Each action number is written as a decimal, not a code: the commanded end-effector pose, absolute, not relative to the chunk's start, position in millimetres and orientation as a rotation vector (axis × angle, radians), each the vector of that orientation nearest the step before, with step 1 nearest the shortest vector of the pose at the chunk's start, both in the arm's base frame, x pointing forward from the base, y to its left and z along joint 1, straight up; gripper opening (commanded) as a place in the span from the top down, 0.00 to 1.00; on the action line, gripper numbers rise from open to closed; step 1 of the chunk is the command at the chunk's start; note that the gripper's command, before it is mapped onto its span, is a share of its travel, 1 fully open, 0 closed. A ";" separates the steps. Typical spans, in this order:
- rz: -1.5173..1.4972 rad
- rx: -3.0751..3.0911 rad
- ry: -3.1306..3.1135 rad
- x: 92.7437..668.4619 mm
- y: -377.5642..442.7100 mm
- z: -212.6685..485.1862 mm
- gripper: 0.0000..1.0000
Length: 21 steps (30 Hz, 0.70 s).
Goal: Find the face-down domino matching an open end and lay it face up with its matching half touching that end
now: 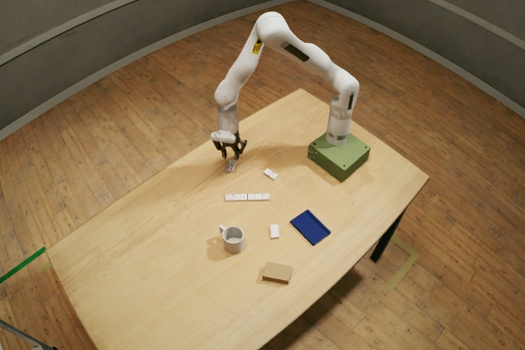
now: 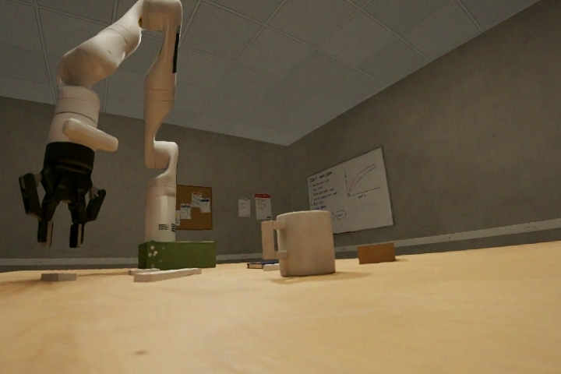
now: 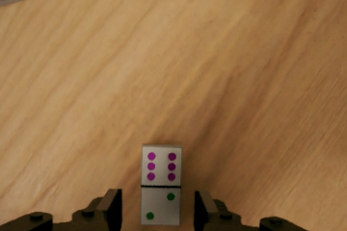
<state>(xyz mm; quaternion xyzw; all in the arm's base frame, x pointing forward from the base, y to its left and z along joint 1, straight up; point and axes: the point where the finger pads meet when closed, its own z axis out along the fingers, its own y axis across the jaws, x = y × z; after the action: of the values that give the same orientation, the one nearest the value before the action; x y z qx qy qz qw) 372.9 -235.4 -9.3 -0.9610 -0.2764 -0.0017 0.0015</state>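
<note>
Your gripper (image 1: 230, 157) (image 2: 60, 245) (image 3: 158, 207) hangs above the six-two (image 1: 230, 166) (image 2: 58, 276) (image 3: 161, 185), which lies flat and face up on the counter (image 1: 168, 230) (image 2: 290, 317) (image 3: 258, 120). Its jaws stand partly open, wider than the piece, and hold nothing. The line (image 1: 247, 197) (image 2: 166, 275) (image 3: 0, 3) lies apart from it; you cannot read both end values reliably here, so a match is unconfirmed.

The step in hand appears to be lining up for a pick. Confirm an end value first. If it matches, centre the jaws across the long sides, descend straight, and close without scraping the counter or twisting the piece. Lay it down slowly: a hard push at the end could shift the line. If it does not match, leave it where it is, well off the line.

Two loose pieces remain: the near domino (image 1: 270, 173), pale with faint marks, and the blank-backed domino (image 1: 274, 231), apparently face down.

Containers: the mug (image 1: 233, 239) (image 2: 308, 245) stands upright; nothing is seen inside it from above. The box (image 1: 277, 272) (image 2: 375, 253) appears closed, contents not visible.
</note>
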 end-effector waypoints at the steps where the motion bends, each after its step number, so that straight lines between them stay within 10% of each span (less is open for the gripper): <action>1: -0.008 -3.017 -0.868 373.7 -235.7 -14.2 0.51; 21: -0.008 -3.017 -0.868 374.2 -236.0 -36.3 0.51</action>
<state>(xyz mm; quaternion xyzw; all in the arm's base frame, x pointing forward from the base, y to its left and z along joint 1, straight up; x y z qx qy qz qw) 373.7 -235.5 -35.0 -0.9610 -0.2766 -0.0019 0.0014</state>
